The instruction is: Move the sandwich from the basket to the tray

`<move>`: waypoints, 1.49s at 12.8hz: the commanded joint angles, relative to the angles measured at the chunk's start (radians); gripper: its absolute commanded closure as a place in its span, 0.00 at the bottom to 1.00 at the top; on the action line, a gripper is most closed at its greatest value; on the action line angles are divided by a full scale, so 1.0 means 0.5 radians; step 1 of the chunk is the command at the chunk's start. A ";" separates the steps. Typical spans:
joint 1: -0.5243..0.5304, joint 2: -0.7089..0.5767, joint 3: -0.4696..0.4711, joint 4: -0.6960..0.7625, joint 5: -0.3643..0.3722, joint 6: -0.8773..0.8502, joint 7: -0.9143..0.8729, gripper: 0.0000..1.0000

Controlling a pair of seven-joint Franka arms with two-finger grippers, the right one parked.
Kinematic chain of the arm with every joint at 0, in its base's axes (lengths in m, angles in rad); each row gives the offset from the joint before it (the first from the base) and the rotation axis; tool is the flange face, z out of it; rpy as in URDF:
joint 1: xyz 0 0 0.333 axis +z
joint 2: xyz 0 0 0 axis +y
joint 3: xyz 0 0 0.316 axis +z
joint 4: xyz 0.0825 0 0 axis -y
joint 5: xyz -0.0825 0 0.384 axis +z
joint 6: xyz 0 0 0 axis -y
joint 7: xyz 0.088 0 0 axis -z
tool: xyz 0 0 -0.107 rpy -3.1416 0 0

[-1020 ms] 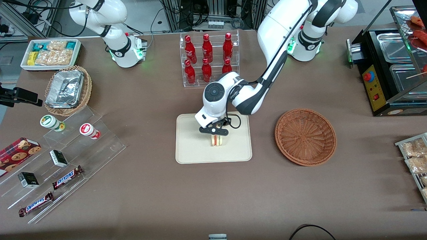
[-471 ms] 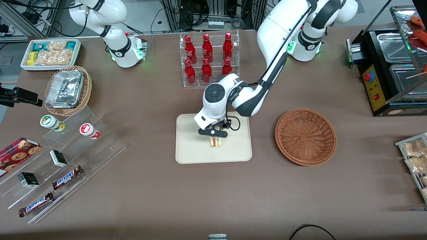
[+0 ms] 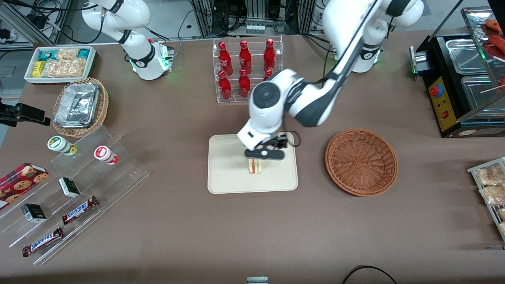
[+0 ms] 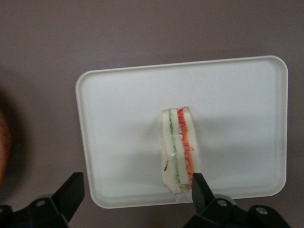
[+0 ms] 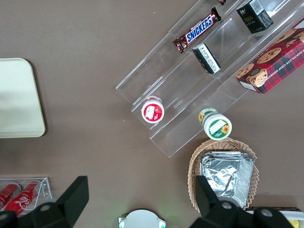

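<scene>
The sandwich [image 3: 255,166], a white wedge with red and green layers, stands on edge on the cream tray [image 3: 225,175], near its middle. My left gripper [image 3: 264,154] hangs above the tray, just over the sandwich, open and empty. In the left wrist view the sandwich [image 4: 179,149] stands on the tray [image 4: 118,118], clear of both black fingertips [image 4: 72,190] of the gripper [image 4: 135,190]. The reddish-brown wicker basket [image 3: 361,161] sits empty beside the tray, toward the working arm's end; a sliver of it shows in the left wrist view [image 4: 3,142].
A clear rack of red bottles [image 3: 246,69] stands farther from the front camera than the tray. Clear stepped shelves with snacks [image 3: 79,189] and a tan basket with foil containers [image 3: 81,106] lie toward the parked arm's end. A black appliance [image 3: 461,83] stands at the working arm's end.
My left gripper has risen off the sandwich and shifted slightly toward the working arm's end. The sandwich stays standing on the tray.
</scene>
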 commanded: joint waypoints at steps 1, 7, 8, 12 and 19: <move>0.163 -0.245 -0.005 -0.072 -0.011 -0.172 0.014 0.00; 0.666 -0.895 -0.002 -0.477 0.001 -0.391 0.427 0.00; 0.782 -0.981 -0.002 -0.526 -0.008 -0.421 0.598 0.00; 1.053 -1.114 -0.002 -0.511 -0.017 -0.590 1.041 0.00; 1.399 -1.072 -0.002 -0.254 -0.191 -0.790 1.624 0.00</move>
